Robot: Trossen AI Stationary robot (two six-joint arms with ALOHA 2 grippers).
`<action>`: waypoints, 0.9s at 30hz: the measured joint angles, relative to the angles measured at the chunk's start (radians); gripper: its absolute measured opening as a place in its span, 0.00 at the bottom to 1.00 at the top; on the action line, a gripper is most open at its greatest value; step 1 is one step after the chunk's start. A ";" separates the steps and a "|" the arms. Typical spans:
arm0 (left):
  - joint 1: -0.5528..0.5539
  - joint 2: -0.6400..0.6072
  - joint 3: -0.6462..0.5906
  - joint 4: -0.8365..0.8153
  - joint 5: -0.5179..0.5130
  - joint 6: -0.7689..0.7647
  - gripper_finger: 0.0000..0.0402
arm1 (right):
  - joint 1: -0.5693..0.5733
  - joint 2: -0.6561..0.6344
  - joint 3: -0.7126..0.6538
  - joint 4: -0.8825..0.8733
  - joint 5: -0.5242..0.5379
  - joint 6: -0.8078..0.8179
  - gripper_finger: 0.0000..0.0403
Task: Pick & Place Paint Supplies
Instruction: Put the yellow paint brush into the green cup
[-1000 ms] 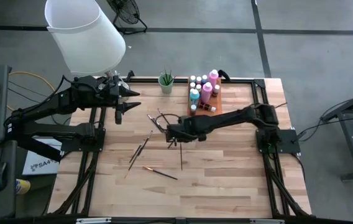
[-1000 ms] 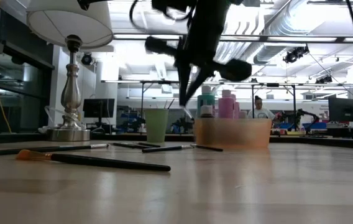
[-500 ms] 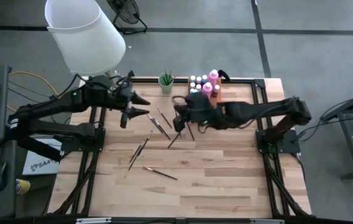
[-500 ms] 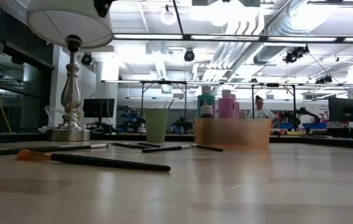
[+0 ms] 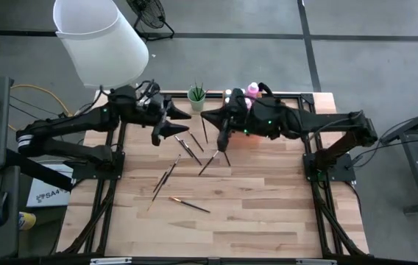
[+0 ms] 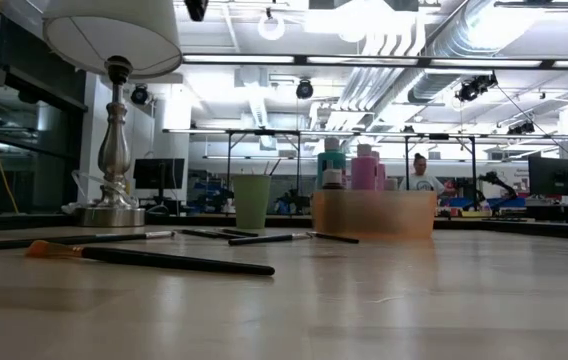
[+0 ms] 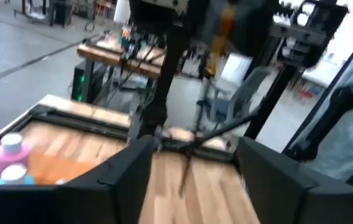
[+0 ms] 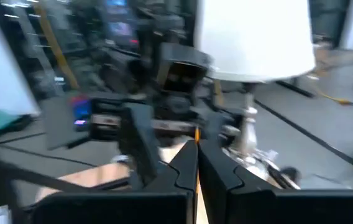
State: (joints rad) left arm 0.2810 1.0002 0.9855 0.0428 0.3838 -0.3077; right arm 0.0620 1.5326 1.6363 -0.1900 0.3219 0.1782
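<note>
Right arm has swung toward the worktop's [image 5: 268,221] far edge since a second ago; right claw [image 5: 222,140] pinches a paintbrush [image 5: 204,129], fingers pressed together, raised just beside the green cup [image 5: 196,96]; left claw [image 5: 174,126] spread, facing it; loose brushes [image 5: 181,147] lie mid-worktop; paint bottles [image 6: 352,166] stand in the tray [image 6: 374,213]; lamp [image 6: 114,110] at the far left corner.

Robotics lab: exposed ducts [image 6: 434,40], equipment benches [image 6: 264,150].

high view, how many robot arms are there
2. Left arm reaches in from the table's left by the lampshade; right arm from its right, over the paint bottles.
</note>
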 joint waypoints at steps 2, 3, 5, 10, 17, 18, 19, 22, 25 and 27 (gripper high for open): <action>0.000 0.024 0.000 0.047 0.004 -0.045 0.65 | -0.017 0.000 0.000 0.016 -0.062 -0.020 0.01; 0.000 0.038 0.000 0.079 0.012 -0.063 0.68 | -0.026 -0.001 0.000 0.025 -0.093 -0.025 0.01; 0.000 0.066 0.000 0.137 0.033 -0.094 0.73 | -0.042 -0.001 0.000 0.032 -0.139 -0.032 0.01; -0.007 0.112 0.000 0.242 0.077 -0.142 0.77 | -0.074 -0.001 0.000 0.039 -0.203 -0.056 0.01; -0.073 0.151 0.000 0.301 -0.003 -0.104 0.76 | -0.110 0.009 0.000 0.045 -0.280 -0.053 0.01; -0.079 0.151 0.000 0.291 -0.026 -0.092 0.75 | -0.111 0.010 0.000 0.042 -0.283 -0.052 0.01; -0.084 0.151 0.000 0.289 -0.050 -0.081 0.73 | -0.111 0.010 0.000 0.038 -0.290 -0.052 0.01; -0.099 0.151 0.000 0.294 -0.098 -0.053 0.64 | -0.111 0.010 0.000 0.039 -0.299 -0.052 0.01; -0.100 0.151 0.000 0.294 -0.114 -0.036 0.51 | -0.111 0.010 0.000 0.028 -0.302 -0.052 0.01; -0.100 0.151 0.000 0.296 -0.114 -0.037 0.40 | -0.111 0.010 0.000 0.022 -0.302 -0.052 0.01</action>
State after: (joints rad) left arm 0.1806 1.1511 0.9859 0.3386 0.2695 -0.3443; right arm -0.0486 1.5429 1.6360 -0.1683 0.0196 0.1257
